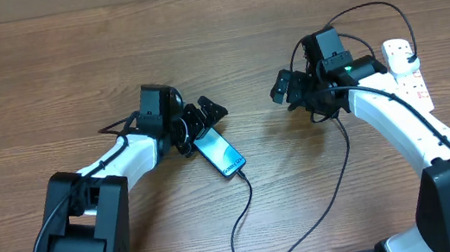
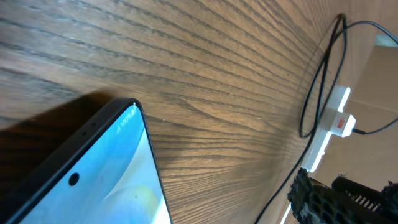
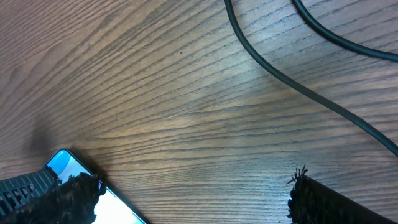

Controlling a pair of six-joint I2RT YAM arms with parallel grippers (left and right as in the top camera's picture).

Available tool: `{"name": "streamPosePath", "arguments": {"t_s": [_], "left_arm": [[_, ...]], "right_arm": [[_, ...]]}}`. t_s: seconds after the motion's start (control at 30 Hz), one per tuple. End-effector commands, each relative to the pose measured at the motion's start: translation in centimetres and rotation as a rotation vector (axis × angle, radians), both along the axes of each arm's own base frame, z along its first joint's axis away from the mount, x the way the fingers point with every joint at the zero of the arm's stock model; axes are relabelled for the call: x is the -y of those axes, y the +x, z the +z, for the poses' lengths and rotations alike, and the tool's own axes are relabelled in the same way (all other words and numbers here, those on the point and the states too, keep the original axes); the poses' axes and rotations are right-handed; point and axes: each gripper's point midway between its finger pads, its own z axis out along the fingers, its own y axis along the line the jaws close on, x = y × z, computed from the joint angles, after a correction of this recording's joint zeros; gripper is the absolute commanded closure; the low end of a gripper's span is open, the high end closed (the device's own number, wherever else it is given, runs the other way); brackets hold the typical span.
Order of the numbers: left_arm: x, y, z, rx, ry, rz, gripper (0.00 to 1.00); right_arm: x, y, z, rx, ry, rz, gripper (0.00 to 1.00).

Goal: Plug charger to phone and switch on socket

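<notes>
Across brown wood-grain table lie phone, charger, socket.

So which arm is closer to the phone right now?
The left. The left jaws sit open at the far end of the phone; the right jaws hang open apart from it, off toward the socket.

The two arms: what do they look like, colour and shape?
Left arm and right arm: white curved links, bulky black joints. Left gripper and right gripper: black, with rough dark padding on the jaws. Black cables run alongside. A green light sits on the right wrist.
</notes>
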Motion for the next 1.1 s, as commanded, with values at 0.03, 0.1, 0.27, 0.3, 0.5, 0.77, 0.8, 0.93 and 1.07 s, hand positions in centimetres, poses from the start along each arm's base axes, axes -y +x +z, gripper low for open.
{"name": "streamPosePath", "arguments": {"t_s": [0.03, 0.1, 0.27, 0.3, 0.5, 0.77, 0.8, 0.93, 1.07], "left_arm": [[-4.5, -4.1, -7.5, -0.195, 0.251, 0.093, 0.00], [-4.5, -4.2, -7.6, -0.199, 0.254, 0.094, 0.00], [-4.5, -4.4, -7.6, -0.213, 0.248, 0.101, 0.00], [-4.3, -4.5, -7.5, -0.219, 0.234, 0.101, 0.00], [-3.7, -4.6, -7.2, -0.247, 0.191, 0.118, 0.00], [-3.9, -5.0, -7.4, -0.266, 0.204, 0.118, 0.00], [-3.9, -5.2, -7.5, -0.274, 0.207, 0.118, 0.00], [-4.4, -5.9, -7.8, -0.303, 0.234, 0.122, 0.00], [-4.6, -6.4, -7.9, -0.325, 0.245, 0.122, 0.00]], "right_arm": [[0.1, -0.1, 0.4, 0.014, -0.007, -0.004, 0.00], [0.1, -0.1, 0.4, 0.014, -0.007, -0.005, 0.00], [0.1, -0.1, 0.4, 0.014, -0.007, -0.005, 0.00], [0.1, -0.1, 0.4, 0.014, -0.007, -0.005, 0.00], [0.1, 0.0, 0.4, 0.014, -0.007, -0.005, 0.00], [0.1, -0.1, 0.4, 0.014, -0.007, -0.004, 0.00], [0.0, -0.1, 0.4, 0.014, -0.007, -0.003, 0.00], [0.0, -0.1, 0.4, 0.014, -0.007, -0.002, 0.00], [0.0, -0.1, 0.4, 0.014, -0.007, -0.002, 0.00]]}}
